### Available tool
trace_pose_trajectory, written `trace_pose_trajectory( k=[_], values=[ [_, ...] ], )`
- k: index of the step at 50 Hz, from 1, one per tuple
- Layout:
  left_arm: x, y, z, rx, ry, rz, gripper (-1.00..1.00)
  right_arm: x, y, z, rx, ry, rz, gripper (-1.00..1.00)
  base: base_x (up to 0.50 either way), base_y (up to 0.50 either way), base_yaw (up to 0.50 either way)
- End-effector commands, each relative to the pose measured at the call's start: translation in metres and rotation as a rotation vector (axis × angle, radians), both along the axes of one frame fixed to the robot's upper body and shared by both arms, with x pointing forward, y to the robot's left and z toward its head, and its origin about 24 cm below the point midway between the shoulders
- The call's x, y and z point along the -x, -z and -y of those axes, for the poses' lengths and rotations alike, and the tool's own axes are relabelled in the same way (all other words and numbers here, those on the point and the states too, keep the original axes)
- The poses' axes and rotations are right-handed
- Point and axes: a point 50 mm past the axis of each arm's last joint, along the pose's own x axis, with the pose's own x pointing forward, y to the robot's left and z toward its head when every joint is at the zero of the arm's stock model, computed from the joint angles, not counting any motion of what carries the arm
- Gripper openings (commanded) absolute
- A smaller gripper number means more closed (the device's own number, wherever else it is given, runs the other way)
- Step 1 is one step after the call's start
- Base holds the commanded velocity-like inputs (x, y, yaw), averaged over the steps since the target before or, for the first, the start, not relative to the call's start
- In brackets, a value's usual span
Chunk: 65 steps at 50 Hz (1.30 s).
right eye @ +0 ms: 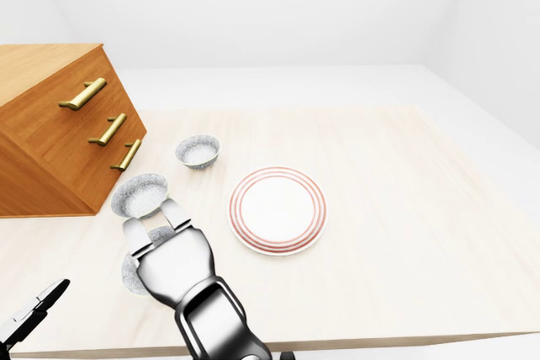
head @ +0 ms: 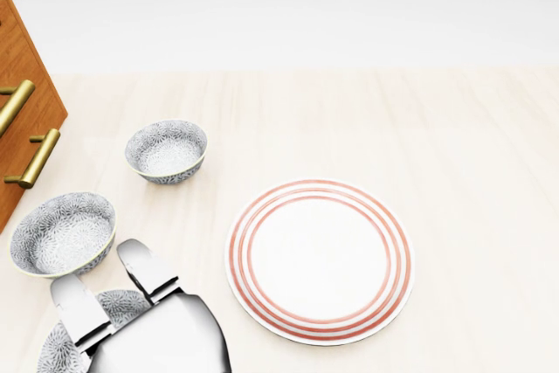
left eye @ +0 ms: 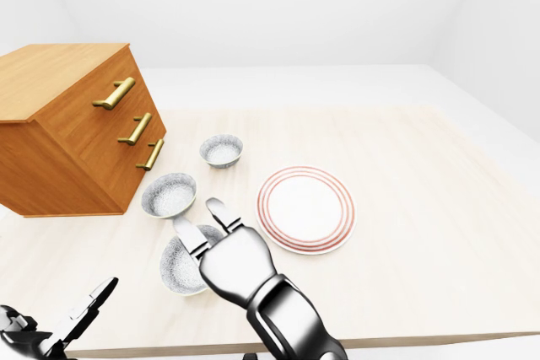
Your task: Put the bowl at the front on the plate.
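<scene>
The right hand reaches in from the bottom of the left-eye view, palm down and fingers extended open over the nearest bowl, which sits on the tabletop left of the red-ringed plate. Whether the fingers touch the bowl cannot be told. The left hand hangs open at the lower left corner, its fingers over the tabletop's front left part.

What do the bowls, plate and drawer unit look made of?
Bowls: probably glazed ceramic, grey speckled pattern, pale insides. Plate: likely glossy ceramic, white with red rings. Drawer unit: wood, visible grain, with brass-looking handles.
</scene>
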Motion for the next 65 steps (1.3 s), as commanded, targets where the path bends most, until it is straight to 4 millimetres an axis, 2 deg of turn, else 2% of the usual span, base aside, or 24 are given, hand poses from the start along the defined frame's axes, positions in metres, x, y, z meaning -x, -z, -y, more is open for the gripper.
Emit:
trace_pose_trajectory(
  k=[1, 12, 27, 30, 44, 46, 54, 61, 65],
  values=[
    [0.000, 0.000, 0.000, -0.001, 0.000, 0.002, 1.00, 0.000, 0.005, 0.001, 0.009, -0.003, -0.022, 1.00, 0.00, 0.00, 0.00],
    [0.000, 0.000, 0.000, -0.001, 0.000, 0.002, 1.00, 0.000, 0.005, 0.001, 0.009, -0.003, -0.021, 1.00, 0.00, 0.00, 0.00],
    [0.000, -0.001, 0.000, -0.003, 0.000, 0.001, 1.00, 0.008, 0.021, -0.018, 0.070, -0.097, -0.069, 1.00, 0.00, 0.00, 0.00],
    [0.002, -0.006, 0.000, -0.018, -0.002, 0.015, 1.00, 0.011, 0.026, -0.017, 0.074, -0.101, -0.093, 1.00, 0.00, 0.00, 0.00],
    [0.001, -0.004, 0.000, -0.013, -0.001, 0.009, 1.00, 0.018, 0.036, -0.019, 0.066, -0.117, -0.159, 1.00, 0.00, 0.00, 0.00],
    [0.001, -0.004, 0.000, -0.015, -0.002, 0.012, 1.00, 0.019, 0.035, -0.020, 0.024, -0.127, -0.151, 1.00, 0.00, 0.00, 0.00],
    [0.000, 0.000, 0.000, 0.001, -0.001, 0.004, 1.00, 0.019, 0.038, -0.022, 0.050, -0.139, -0.174, 1.00, 0.00, 0.00, 0.00],
    [0.001, -0.004, 0.000, -0.010, -0.001, 0.013, 1.00, 0.020, 0.048, -0.023, 0.049, -0.143, -0.203, 1.00, 0.00, 0.00, 0.00],
    [0.001, -0.003, 0.000, -0.009, -0.001, 0.012, 1.00, 0.020, 0.046, -0.023, 0.049, -0.136, -0.189, 1.00, 0.00, 0.00, 0.00]
  ],
)
